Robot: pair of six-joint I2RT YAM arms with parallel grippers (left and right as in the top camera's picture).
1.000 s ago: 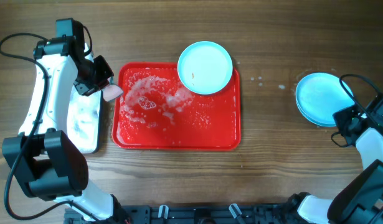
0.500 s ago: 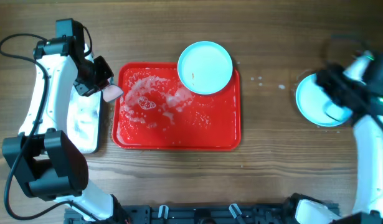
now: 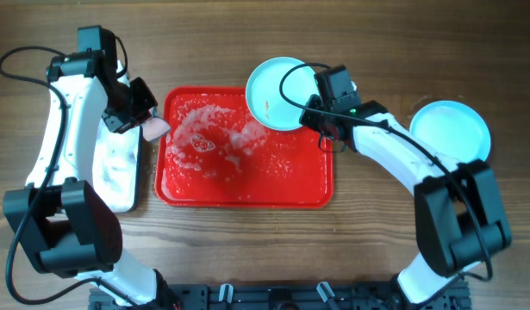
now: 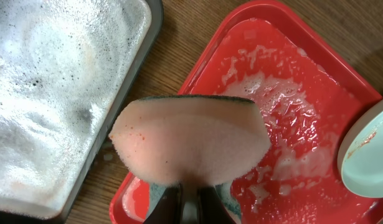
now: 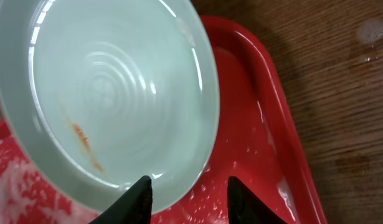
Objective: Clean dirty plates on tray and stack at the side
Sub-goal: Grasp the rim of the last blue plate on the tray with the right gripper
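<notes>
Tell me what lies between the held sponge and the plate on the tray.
Between sponge and plate: soapy foam on the red tray, nothing else, per the overhead view.

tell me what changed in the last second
The right gripper swung from beside the stack at the right over to the dirty plate on the tray's far right corner; its jaws stand open astride the plate's rim, not gripping. Unchanged: the left gripper clamps the sponge between pan and tray; plates and tray lie as before.
</notes>
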